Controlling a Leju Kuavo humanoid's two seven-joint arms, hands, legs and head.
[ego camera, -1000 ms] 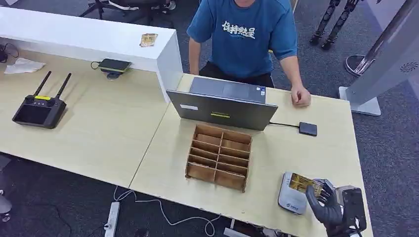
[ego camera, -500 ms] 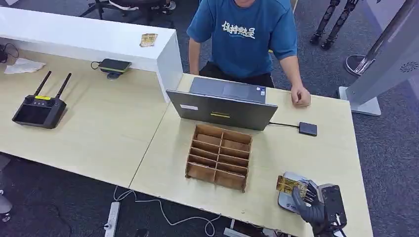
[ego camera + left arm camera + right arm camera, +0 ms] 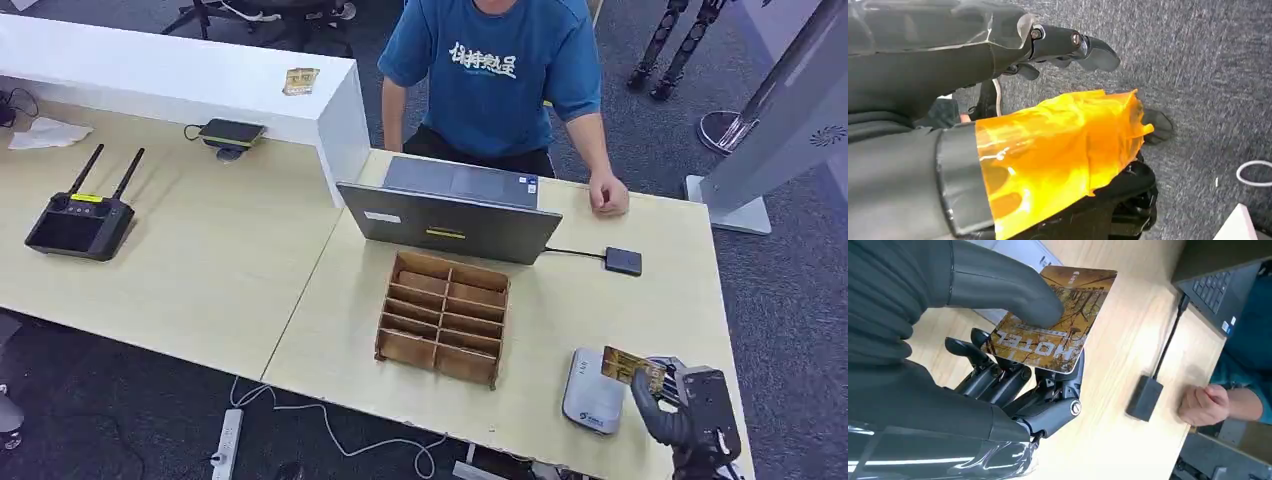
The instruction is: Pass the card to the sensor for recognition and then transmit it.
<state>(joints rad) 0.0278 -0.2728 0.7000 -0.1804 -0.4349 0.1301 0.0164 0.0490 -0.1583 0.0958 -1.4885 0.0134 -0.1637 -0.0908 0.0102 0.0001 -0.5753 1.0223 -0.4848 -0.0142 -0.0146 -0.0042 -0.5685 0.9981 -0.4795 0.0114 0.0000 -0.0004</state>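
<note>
**Hotel card pinched above the table's right end**

Fingers point(image 3: 998, 377) of the right hand point(image 3: 672, 408) are closed under a brown and gold hotel card point(image 3: 633, 368), which is pressed from above by the thick grey thumb point(image 3: 998, 285); the word HOTEL is seen on its face in the right wrist view. The left hand point(image 3: 998, 55) is seen over grey carpet in the left wrist view, with dark fingers stretched forward and nothing held between them, and an orange film wrapped around a part beneath it.

On the left table a black remote controller point(image 3: 80, 222) with two antennas is seen, and a phone point(image 3: 232, 132) farther back. A second card point(image 3: 300, 80) lies on the white partition. On the right table an open laptop point(image 3: 450, 210) is faced by a seated person point(image 3: 495, 70), with a wooden divided tray point(image 3: 444, 318) just in front of it. A small black box point(image 3: 623, 261) is joined to the laptop by a cable. The grey card sensor point(image 3: 592, 392) lies flat near the front edge, and the held card is raised just beside its right edge.
</note>
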